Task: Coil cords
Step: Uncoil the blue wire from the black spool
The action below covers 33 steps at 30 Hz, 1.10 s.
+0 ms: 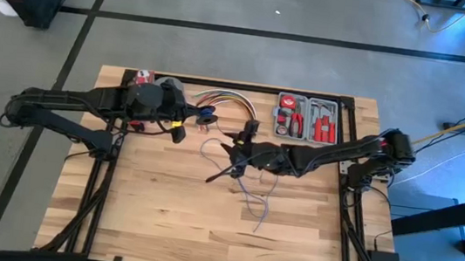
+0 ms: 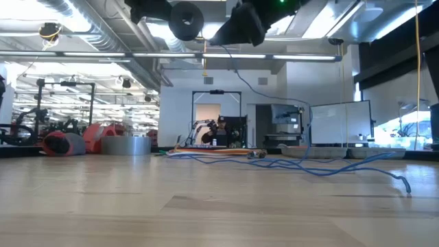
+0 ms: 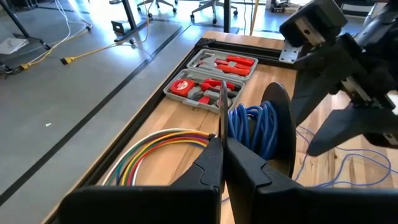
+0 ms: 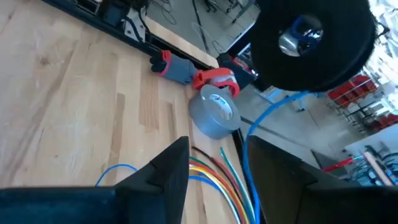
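Two arms work over the desk point(image 1: 162, 210), which we find to be pale wood planks on a dark frame. We note the left arm reaching in from the left along the far half of the desk, and the right arm reaching in from the right toward the middle.

We see the left gripper point(image 3: 222, 134) with its fingers pressed together, holding a dark round spool point(image 3: 281, 124) wound with blue cord; in the right wrist view the spool point(image 4: 317, 40) shows as a black disc with a blue centre. The right gripper point(image 1: 234, 153) sits just beside the spool, near the desk's middle, its fingers point(image 4: 165, 168) partly open with a strand of blue cord running between them up toward the spool. We cannot tell whether they touch that strand.

The cords point(image 1: 251, 194) lie in loose loops on the desk below and in front of the right gripper, trailing toward the near edge; the low view shows them point(image 2: 329, 166) flat along the wood.

At the far edge we record a tool case point(image 1: 308, 119) lying open with red-handled tools, an arched bundle of coloured cables point(image 1: 227, 101) between case and left gripper, and a grey tape roll point(image 4: 214, 115) with a red object just beside it.
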Each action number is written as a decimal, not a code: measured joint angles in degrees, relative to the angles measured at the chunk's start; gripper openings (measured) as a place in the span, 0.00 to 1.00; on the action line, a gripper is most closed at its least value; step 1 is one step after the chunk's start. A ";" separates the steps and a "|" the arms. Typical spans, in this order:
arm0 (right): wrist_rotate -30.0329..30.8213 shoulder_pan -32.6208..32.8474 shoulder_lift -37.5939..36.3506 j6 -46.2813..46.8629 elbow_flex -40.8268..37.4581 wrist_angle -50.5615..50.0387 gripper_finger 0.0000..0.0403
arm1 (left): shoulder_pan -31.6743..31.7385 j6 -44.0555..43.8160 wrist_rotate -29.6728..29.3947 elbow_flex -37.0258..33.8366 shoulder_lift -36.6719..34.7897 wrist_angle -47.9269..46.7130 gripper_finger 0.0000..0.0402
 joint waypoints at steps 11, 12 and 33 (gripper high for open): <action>-0.55 -3.79 1.14 -3.00 0.00 2.31 0.39 | 0.00 0.03 0.00 0.00 0.00 0.04 0.00; -0.75 -3.81 1.14 -3.10 0.00 2.32 0.37 | 0.00 0.03 0.00 0.00 0.00 0.04 0.00; -6.11 -3.36 -5.91 -1.04 2.76 3.06 0.03 | 1.13 -1.97 -3.79 -5.64 3.82 3.93 0.00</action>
